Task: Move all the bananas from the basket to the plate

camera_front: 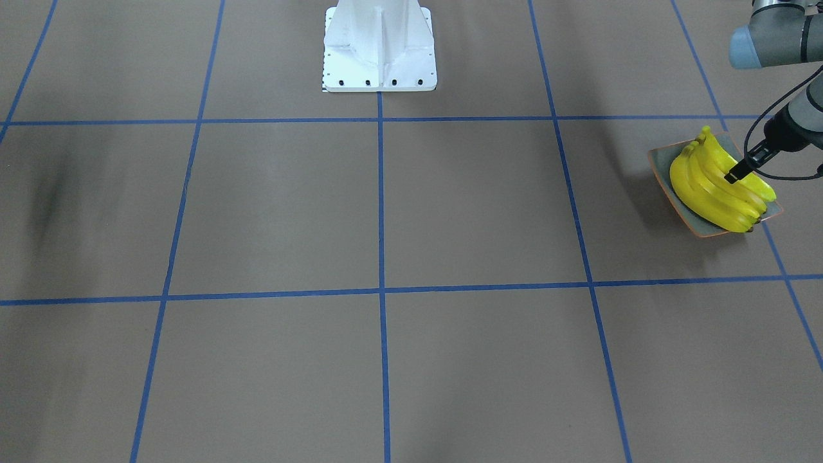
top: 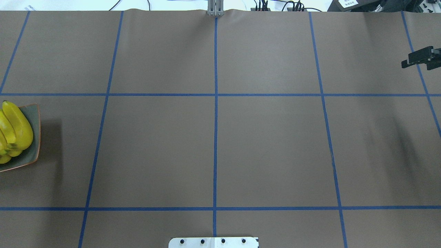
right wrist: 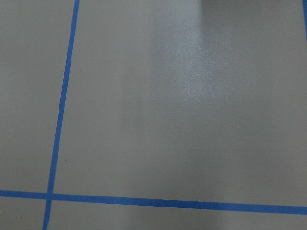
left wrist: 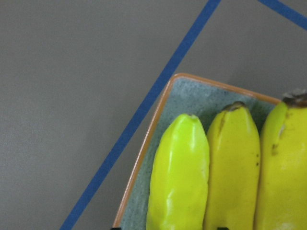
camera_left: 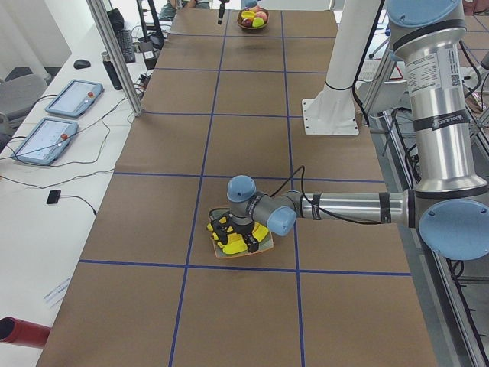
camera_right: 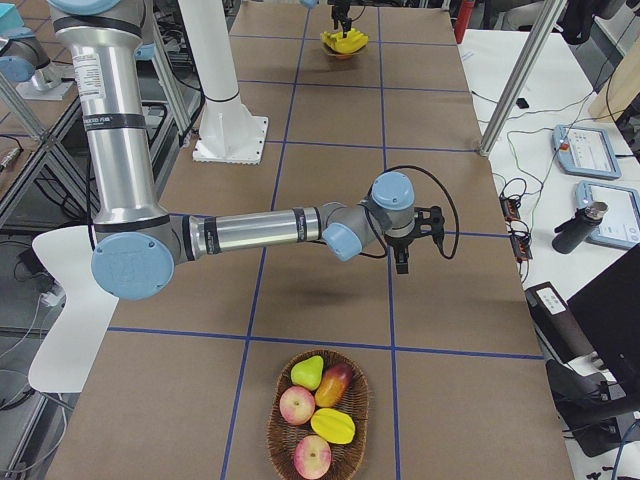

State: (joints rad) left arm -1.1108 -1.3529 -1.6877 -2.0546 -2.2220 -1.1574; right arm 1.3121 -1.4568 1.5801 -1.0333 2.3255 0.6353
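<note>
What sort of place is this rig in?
Most likely a robotics lab test cell: a table papered brown with a blue tape grid, and teach pendants on a side bench.

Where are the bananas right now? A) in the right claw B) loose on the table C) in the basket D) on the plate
D: the bananas lie bunched on the plate, while the basket holds only other fruit.

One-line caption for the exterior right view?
Right claw above the table, fruit basket near, bananas on the plate far.
</note>
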